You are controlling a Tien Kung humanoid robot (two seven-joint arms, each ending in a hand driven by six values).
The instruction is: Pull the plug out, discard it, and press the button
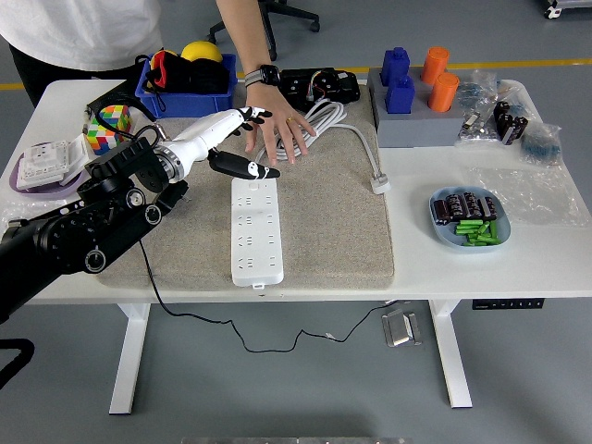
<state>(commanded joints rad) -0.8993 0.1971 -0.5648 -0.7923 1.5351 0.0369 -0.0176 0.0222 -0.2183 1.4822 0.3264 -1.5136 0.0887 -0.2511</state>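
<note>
The white power strip [254, 227] lies lengthwise in the middle of the grey mat [324, 222], with nothing plugged into it. My left hand [242, 143] is stretched out over the strip's far end. Its fingers [245, 116] are spread and hold nothing, and one black-tipped digit [250, 170] points at the strip's top edge. The black plug [176, 192] lies on the mat, mostly hidden behind my forearm. Its thin black cable [148, 277] hangs over the table's front edge. My right hand is out of view.
A person at the far side rests a hand [282, 134] flat on the strip's coiled white cable [310, 125], close to my fingers. A blue bin [185, 88], a colour cube [113, 120] and a black device [319, 85] stand behind. A blue dish [467, 222] sits at the right.
</note>
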